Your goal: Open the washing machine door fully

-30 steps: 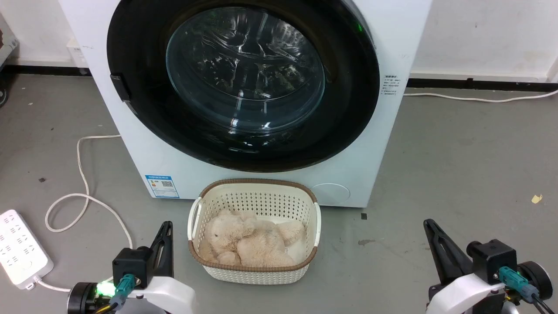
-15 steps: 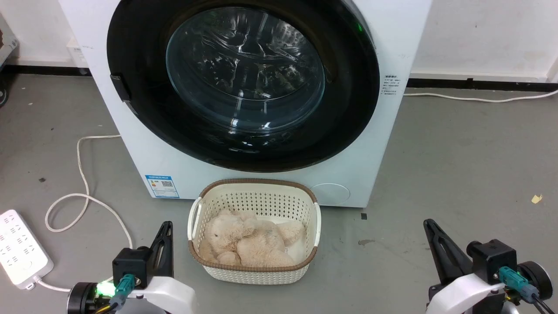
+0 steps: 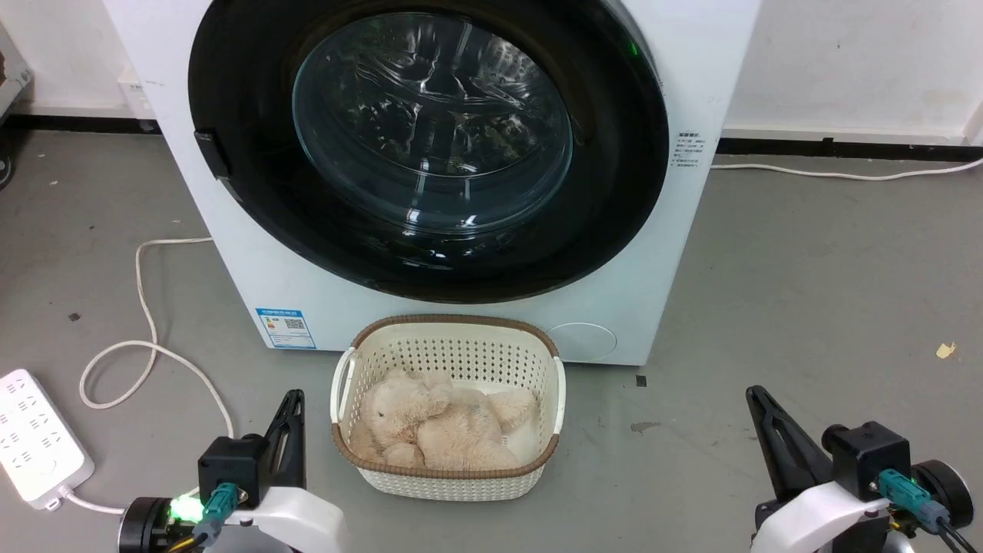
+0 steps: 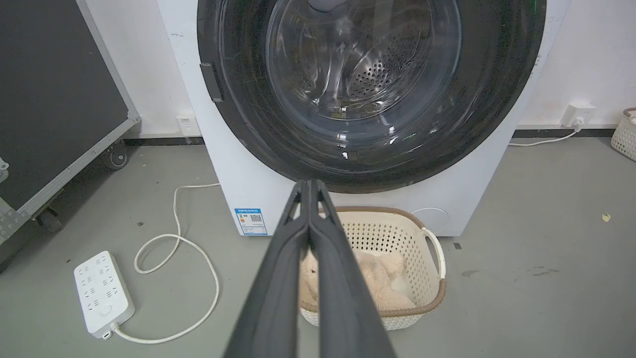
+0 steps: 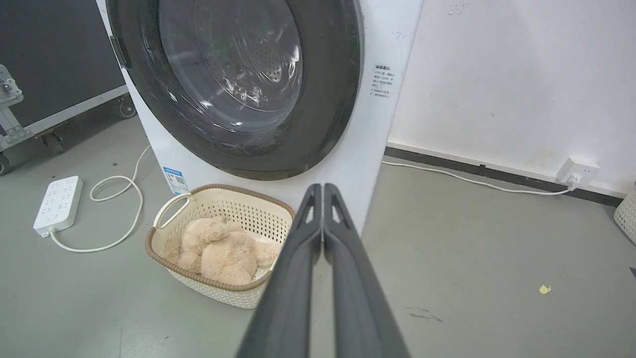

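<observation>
Standing shut against the front of the white washing machine (image 3: 276, 284), the washing machine door (image 3: 614, 200) is seen flush with the cabinet. Its glossy black ring is nearly as wide as the machine, and the steel drum is shown through its bulging glass window. A small black tab (image 3: 212, 153) is carried on the door's left edge in the head view. On the grey floor (image 3: 806, 307) just in front of the machine, below the door, a cream perforated basket (image 3: 449, 321) with a brown rim is set. A beige plush toy (image 3: 438, 430) is laid inside it. To the robot's left a white power strip (image 3: 34, 438) is placed on the floor, with its white cable (image 3: 146, 307) looped toward the machine's side. The left gripper (image 4: 308, 185) is held low, left of the basket, and the right gripper (image 5: 322, 187) low and well to the basket's right. Both are kept well apart from the door. In each wrist view the two dark fingers are pressed together at the tips with nothing held between them.
</observation>
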`<state>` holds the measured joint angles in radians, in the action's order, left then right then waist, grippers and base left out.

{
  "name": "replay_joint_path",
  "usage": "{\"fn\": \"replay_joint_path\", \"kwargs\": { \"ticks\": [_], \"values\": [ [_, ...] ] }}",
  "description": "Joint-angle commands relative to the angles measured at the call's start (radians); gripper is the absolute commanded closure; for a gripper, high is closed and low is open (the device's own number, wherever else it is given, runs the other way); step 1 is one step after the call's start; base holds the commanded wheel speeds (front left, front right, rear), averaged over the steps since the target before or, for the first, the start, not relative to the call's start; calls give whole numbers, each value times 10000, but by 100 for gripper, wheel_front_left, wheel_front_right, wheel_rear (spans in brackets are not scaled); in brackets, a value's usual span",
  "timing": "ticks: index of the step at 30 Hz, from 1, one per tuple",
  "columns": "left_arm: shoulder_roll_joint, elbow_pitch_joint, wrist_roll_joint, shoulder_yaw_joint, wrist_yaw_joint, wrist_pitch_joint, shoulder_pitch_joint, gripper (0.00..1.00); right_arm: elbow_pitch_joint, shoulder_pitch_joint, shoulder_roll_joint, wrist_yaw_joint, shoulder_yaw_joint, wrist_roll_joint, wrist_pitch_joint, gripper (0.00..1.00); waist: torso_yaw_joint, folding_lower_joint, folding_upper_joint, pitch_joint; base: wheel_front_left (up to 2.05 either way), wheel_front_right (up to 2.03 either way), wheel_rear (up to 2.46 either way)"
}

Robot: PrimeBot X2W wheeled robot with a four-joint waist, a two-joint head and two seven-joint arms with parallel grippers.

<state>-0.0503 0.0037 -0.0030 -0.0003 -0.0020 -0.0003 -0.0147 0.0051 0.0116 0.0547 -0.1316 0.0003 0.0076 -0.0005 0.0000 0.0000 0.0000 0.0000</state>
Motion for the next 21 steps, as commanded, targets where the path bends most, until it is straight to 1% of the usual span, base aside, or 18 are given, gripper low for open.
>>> {"fn": "replay_joint_path", "kwargs": {
  "ticks": [1, 2, 3, 4, 5, 21],
  "values": [
    [1, -37, 30, 3, 20, 3, 147, 100, -51, -116, -45, 9, -3, -76, 5, 100, 0, 0, 0, 0, 0, 0, 0],
    [0, 1, -3, 1, -2, -3, -4, 0, 2, 2, 0, 0, 0, 7, -2, 0, 0, 0, 0, 0, 0, 0, 0],
    [0, 7, -3, -3, -1, -4, -9, 0, 5, 4, 0, 0, 1, 11, -4, 0, 0, 0, 0, 0, 0, 0, 0],
    [0, 9, -3, -8, -1, -3, -10, 100, 6, 5, 0, 0, -3, 12, -5, 100, 0, 0, 0, 0, 0, 0, 0],
    [0, 9, -5, -11, 1, -12, -11, 0, 6, 6, 0, 0, -2, 21, -12, 0, 0, 0, 0, 1, 0, 0, 0],
    [0, -71, -82, -209, 124, -347, 45, 0, -36, -85, -6, 1, -39, 207, -347, 0, 41, 0, 0, 254, 0, 0, 0]
  ]
}}
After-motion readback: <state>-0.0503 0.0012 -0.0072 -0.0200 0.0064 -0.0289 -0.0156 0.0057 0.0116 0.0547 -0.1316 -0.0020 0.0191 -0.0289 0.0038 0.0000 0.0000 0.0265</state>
